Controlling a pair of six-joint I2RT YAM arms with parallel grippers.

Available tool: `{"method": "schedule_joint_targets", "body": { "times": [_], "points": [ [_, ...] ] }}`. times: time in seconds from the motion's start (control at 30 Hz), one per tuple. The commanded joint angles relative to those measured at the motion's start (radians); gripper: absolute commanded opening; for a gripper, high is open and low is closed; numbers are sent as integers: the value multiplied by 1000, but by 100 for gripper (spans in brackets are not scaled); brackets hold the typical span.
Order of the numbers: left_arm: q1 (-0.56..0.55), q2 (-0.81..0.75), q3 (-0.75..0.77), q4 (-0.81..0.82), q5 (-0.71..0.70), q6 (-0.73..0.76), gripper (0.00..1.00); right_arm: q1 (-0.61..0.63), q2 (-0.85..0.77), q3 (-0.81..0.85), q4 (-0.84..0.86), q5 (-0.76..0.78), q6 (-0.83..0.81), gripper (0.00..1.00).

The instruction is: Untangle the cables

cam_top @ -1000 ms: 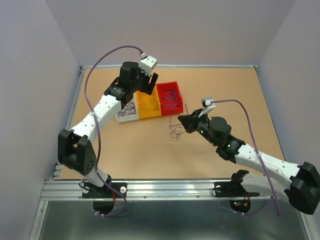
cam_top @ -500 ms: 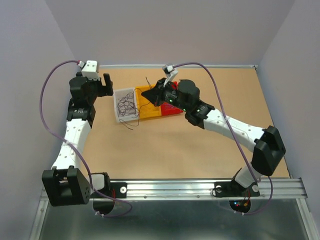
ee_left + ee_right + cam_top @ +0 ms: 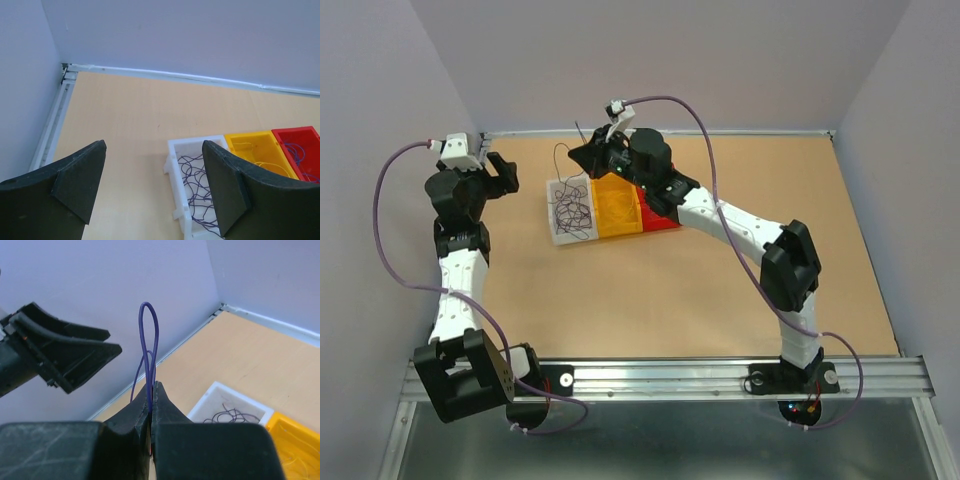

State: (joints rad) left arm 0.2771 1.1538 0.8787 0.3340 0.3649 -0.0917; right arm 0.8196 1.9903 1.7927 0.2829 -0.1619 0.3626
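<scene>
**Top view:** the right gripper (image 3: 588,155) hangs over the far edge of the white bin (image 3: 556,238), its fingers pinched on a purple cable (image 3: 561,152) whose loose end loops down towards the bin. The strand is hair-thin. It could slip out early, or spring aside on release and land on the worktop (image 3: 670,300) or across the rim. The dangling end might also catch the cables (image 3: 572,208) already lying in the bin and drag them up. The left gripper (image 3: 502,172) waits to the left, apart from the bin. The yellow bin (image 3: 617,208) and red bin (image 3: 660,222) adjoin on the right, the red one partly under the right arm

**Left wrist:** the left gripper (image 3: 152,185) has its fingers spread wide, with nothing between them. The white bin (image 3: 172,150) holds loose purple cables (image 3: 197,175). Next to it stand the yellow bin (image 3: 250,137) and the red bin (image 3: 295,132)

**Right wrist:** the right gripper (image 3: 152,387) is closed tight on the purple cable (image 3: 149,335), whose loop stands up above the tips. The left gripper (image 3: 65,357) sits close on the left, so a sideways swing could knock them together. The white bin (image 3: 215,390) lies below to the right, so nothing blocks a drop there
</scene>
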Motion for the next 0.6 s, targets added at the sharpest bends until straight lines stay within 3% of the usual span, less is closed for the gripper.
{"method": "schedule_joint_targets", "body": {
  "times": [0.0,0.4,0.57],
  "points": [
    [4,-2,-17,109,60,-19,89,-7,44,143,33,70,-44,1],
    [0,26,-32,142,112,-14,88,-27,179,310,29,124,-44,0],
    [-4,29,-32,142,131,-6,88,-27,199,303,33,127,-27,0]
  ]
}}
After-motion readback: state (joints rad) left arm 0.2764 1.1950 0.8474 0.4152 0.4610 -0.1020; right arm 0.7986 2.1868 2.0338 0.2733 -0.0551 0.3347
